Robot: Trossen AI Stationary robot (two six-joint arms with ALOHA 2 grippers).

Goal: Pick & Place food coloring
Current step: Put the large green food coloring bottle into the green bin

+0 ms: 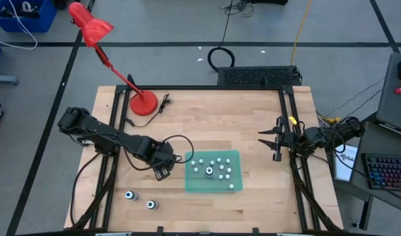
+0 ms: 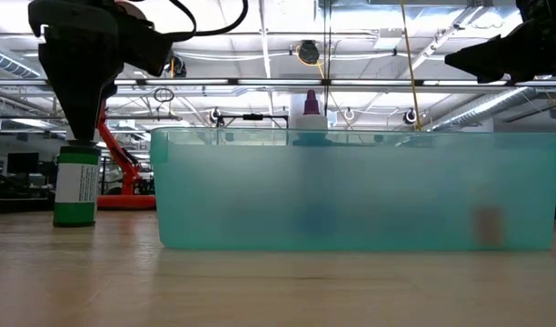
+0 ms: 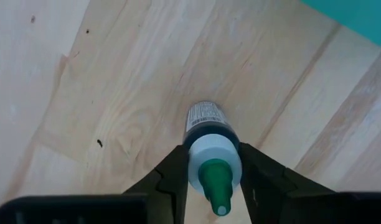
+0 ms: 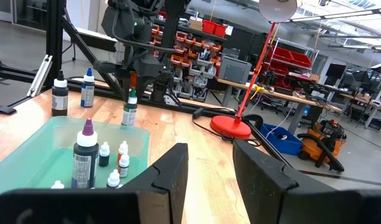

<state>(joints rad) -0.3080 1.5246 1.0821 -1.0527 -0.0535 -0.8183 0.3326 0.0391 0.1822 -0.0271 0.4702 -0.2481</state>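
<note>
A green-tipped food coloring bottle (image 3: 205,118) with a white cap stands upright on its base on the wood table, just left of the teal tray (image 1: 197,185). My left gripper (image 1: 162,173) points down over it and is shut on its top. In the tray stand several small whitish bottles (image 1: 213,167) and a taller purple-tipped one (image 4: 86,155). Two more bottles (image 1: 130,195) (image 1: 151,204) stand on the table near the front edge. My right gripper (image 1: 269,141) waits open at the table's right edge, holding nothing. My left gripper pinches the bottle's white cap (image 3: 209,149) between its two fingers, one on each side, below the green tip. The fingers come from above, pointing down. The bottle is upright, and its base (image 2: 74,221) is on the table.
A red desk lamp (image 1: 143,103) stands at the far left of the table, its arm leaning out past the table's far-left corner. The tray's left wall (image 2: 160,191) is close beside the held bottle. Bare wood lies in front of the tray and to its right.
</note>
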